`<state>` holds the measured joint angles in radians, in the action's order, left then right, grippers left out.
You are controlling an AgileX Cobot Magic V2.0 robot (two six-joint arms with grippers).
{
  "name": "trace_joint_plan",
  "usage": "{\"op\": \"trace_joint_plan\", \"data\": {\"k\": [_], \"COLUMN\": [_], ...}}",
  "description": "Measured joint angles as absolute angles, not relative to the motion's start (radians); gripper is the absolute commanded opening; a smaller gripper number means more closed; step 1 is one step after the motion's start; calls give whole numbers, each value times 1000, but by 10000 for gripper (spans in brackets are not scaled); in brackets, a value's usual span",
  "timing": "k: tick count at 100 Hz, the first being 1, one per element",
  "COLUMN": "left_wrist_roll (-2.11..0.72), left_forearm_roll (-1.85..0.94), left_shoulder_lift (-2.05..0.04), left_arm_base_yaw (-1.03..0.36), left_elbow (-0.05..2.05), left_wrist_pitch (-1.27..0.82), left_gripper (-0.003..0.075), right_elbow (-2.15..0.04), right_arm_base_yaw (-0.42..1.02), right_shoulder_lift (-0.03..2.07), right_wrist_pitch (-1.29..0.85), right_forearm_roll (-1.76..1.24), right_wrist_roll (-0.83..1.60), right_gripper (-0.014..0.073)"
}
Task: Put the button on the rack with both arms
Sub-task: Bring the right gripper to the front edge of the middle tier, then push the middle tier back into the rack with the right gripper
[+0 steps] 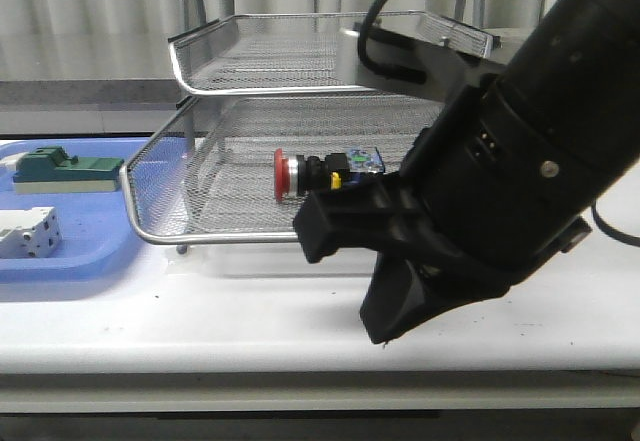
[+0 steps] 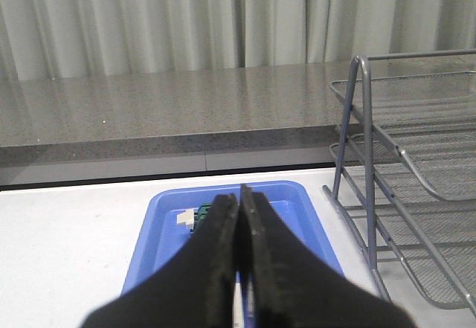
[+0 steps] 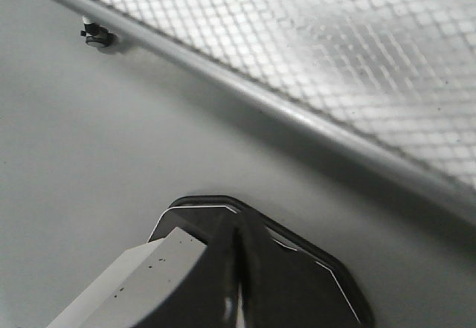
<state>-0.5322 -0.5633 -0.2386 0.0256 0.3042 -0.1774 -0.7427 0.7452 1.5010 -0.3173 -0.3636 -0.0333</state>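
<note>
Tray: you have 1 flat blue plastic tray lying at the table's left.
Green block: sits at that tray's far side.
White-grey block: lies nearer you, apart from the green one.
Table: white tabletop.
Backdrop: pale pleated curtain.

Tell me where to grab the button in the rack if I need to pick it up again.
Grip the button's black body, behind the red cap, coming down from above the lower tray of the rack. It lies on its side, cap pointing left, so the sides are likely pinchable.
</note>
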Motion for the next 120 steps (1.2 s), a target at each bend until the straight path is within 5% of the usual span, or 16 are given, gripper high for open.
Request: {"op": "trace_joint_plan", "data": {"k": [77,120], "left_wrist_roll": [-532,-532], "left_forearm_roll": [-563,-563], "left_shoulder_lift": [-239,-239], "left_arm_base_yaw": [26,26], "left_elbow": [304,304], "left_wrist_pitch": [-177,-177], "left_gripper": [-20,-20], "right_elbow": [-841,-984], "right_arm_base_yaw": [749,616], "right_shoulder_lift": [1634,1712], "right_wrist_pitch": [-213,-210], "right_forearm_roll": [-300,-235], "right_wrist_roll": [-17,-17], "right_gripper": [-57,-57]}}
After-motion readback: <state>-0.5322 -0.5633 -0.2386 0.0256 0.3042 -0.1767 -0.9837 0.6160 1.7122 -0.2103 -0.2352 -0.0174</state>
